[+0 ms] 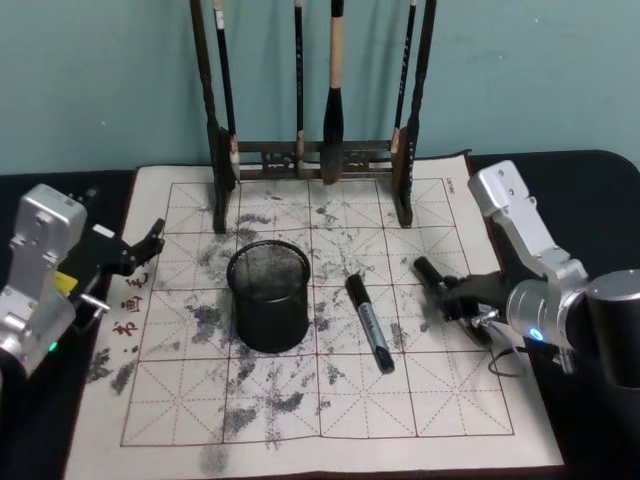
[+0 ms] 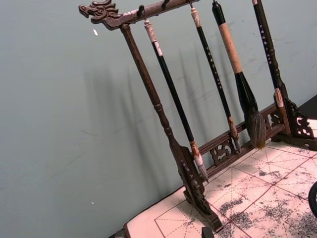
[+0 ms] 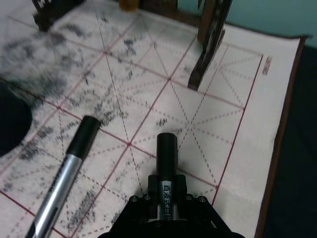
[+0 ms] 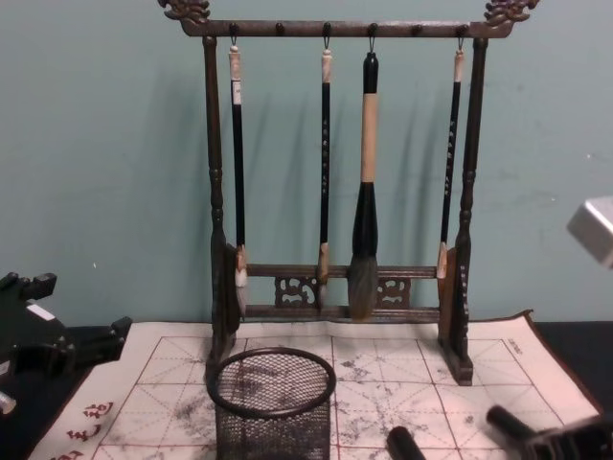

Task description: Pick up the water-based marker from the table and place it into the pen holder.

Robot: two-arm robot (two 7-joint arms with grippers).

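As seen from the head, start with the calligraphy mat (image 1: 450,400), pen holder (image 1: 268,300) left of centre, left gripper (image 1: 140,250) parked at its left edge. Find the right gripper (image 1: 452,292) right of the holder, clamped on the water-based marker (image 1: 428,270), cap forward-left, second marker (image 1: 369,323) lying between.

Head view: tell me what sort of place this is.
Probably a calligraphy practice desk: a wooden brush rack hung with brushes, an ink-stained gridded mat, a black mesh pen holder. The right gripper holds a marker at the mat's right side; the left gripper is at its left edge.
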